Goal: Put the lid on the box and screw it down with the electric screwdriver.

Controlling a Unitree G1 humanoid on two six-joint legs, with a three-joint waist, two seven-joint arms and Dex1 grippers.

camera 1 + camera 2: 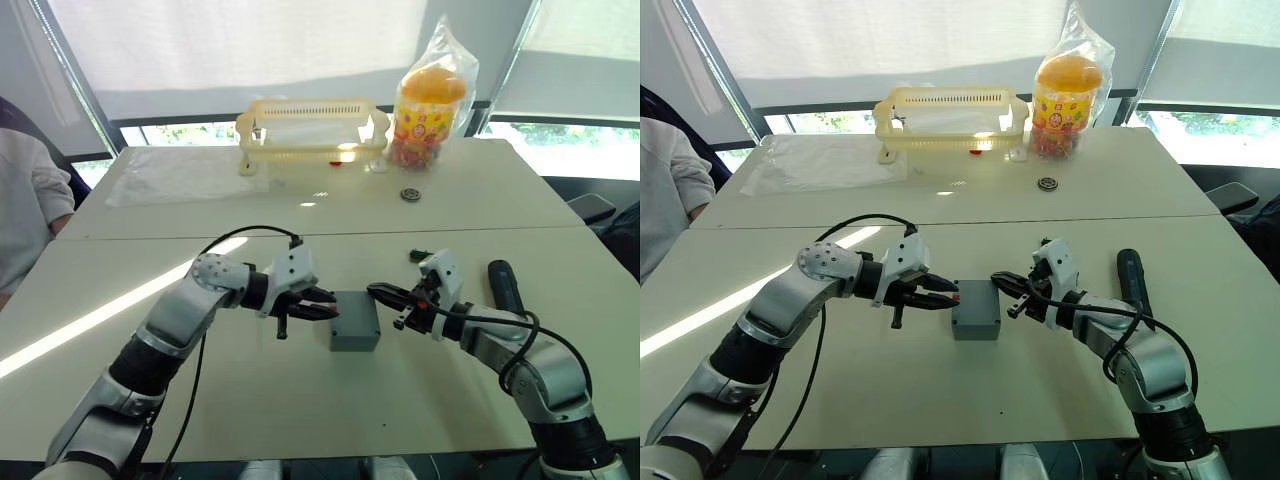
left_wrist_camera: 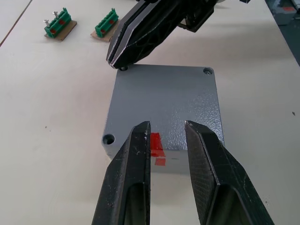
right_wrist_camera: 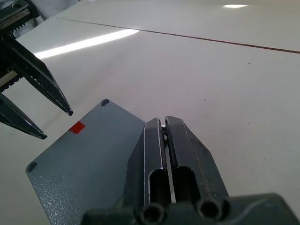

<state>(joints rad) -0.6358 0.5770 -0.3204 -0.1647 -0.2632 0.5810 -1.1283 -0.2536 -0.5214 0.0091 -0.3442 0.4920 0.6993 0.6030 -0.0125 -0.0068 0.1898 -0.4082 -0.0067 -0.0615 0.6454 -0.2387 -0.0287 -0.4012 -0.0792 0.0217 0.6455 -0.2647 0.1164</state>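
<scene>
Left gripper [image 2: 168, 140], fingers apart, is facing the red-marked, lidded square grey plastic box [image 1: 354, 321]; right gripper [image 3: 164, 123] is pressed together over it

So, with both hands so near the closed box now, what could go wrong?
The left hand is open at the side with the red mark; a push could slide the box, as nothing clamps it.
The right hand, shut over the lid, could shift it off the corner holes.
</scene>
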